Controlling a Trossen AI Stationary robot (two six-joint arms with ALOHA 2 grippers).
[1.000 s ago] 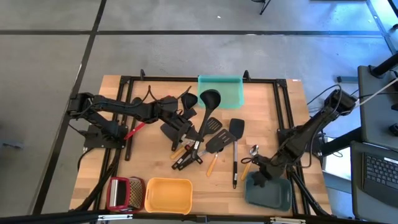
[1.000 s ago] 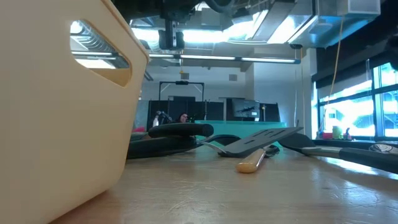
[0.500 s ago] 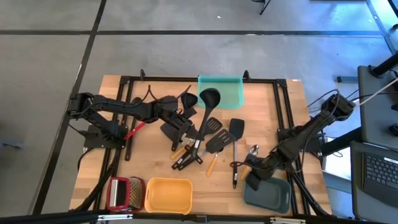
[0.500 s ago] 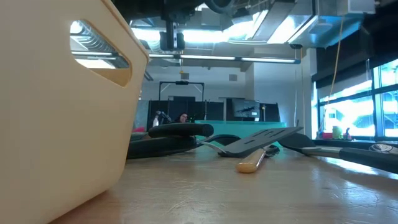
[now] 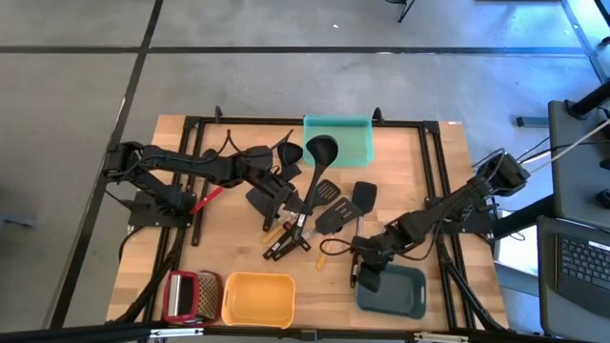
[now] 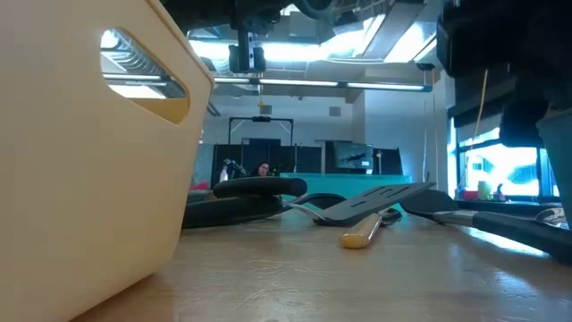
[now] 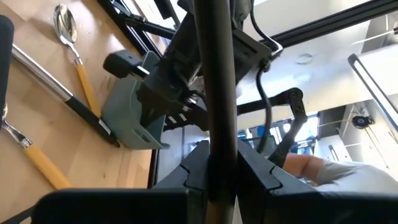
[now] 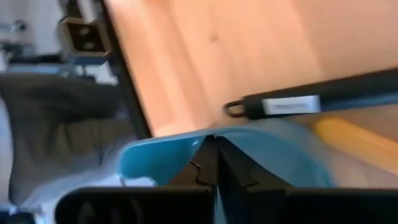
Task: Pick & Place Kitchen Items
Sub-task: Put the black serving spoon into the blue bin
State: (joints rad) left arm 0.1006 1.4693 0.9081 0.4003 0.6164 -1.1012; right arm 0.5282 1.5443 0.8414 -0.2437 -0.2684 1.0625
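Two fingers of right gripper [image 8: 214, 163] pinching grey-blue tray [image 8: 273, 158] rim, black-handled turner [image 8: 311, 99] just beyond

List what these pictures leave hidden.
- Low view: the yellow tray blocks most of what is behind it.
- Left wrist view: the black handle in the left gripper runs past the top edge; its head is unseen.
- High view: the right gripper covers its own hold on the grey-blue tray.

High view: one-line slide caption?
Right gripper clamps the grey-blue tray rim near the utensil pile; left gripper holds a black ladle.
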